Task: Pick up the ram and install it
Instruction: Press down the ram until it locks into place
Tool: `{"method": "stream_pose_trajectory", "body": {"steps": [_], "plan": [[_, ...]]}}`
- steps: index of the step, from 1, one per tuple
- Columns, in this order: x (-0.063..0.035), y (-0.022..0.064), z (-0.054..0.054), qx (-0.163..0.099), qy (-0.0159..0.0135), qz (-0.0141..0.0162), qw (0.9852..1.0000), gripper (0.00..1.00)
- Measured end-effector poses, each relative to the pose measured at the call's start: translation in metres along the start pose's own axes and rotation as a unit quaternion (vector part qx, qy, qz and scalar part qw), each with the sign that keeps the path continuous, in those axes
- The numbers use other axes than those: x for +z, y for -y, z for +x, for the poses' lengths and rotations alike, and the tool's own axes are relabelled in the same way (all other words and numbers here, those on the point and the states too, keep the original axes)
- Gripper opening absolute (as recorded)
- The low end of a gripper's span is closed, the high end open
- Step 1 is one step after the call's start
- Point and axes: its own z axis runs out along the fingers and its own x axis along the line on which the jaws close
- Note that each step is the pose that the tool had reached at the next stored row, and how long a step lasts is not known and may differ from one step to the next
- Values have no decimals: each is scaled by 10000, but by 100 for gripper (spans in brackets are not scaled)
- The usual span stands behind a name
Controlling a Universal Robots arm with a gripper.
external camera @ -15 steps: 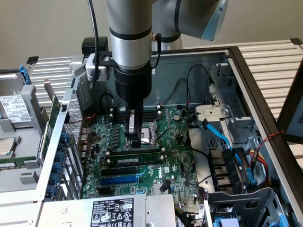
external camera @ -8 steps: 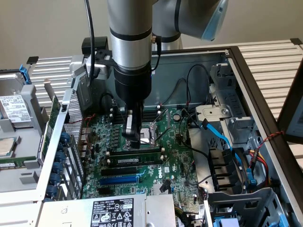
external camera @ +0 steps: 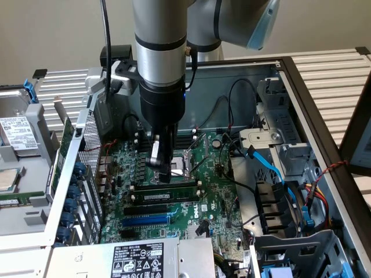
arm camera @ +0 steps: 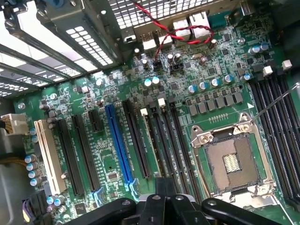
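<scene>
The ram [external camera: 174, 196] stands on edge in a black memory slot on the green motherboard [external camera: 217, 200], its dark chips and white label facing the exterior camera. My gripper [external camera: 164, 174] hangs straight down over the ram's half toward the exterior view's left, fingers shut, tips just above its top edge; I cannot tell whether they touch it. In the wrist view the ram [arm camera: 152, 143] shows as a thin edge between the long black slots, running toward my gripper [arm camera: 165, 187]. Nothing hangs in the fingers.
The open CPU socket [arm camera: 232, 161] lies close beside the memory slots. A blue expansion slot [arm camera: 118, 140] and black slots lie on the other side. Blue and black cables [external camera: 272, 171] and drive cages crowd the exterior view's right. A power supply [external camera: 139, 260] sits at the front.
</scene>
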Motion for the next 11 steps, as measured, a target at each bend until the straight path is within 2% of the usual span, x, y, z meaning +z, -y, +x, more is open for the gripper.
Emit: {"method": "stream_pose_trajectory", "body": {"steps": [1,2,4,5,6,7,8,10,11], "plan": [[0,0,0,41,-21,6,10000,10],[-2,0,1,67,-70,22,10000,10],[-3,0,0,110,-205,69,9997,10],[-3,0,0,133,-261,90,9995,10],[-4,0,1,160,-298,103,9994,10],[-5,0,1,194,-319,119,9992,10],[-8,0,1,227,-326,135,9991,10],[-12,0,1,302,-320,163,9989,10],[-13,-1,1,336,-308,188,9988,10]]}}
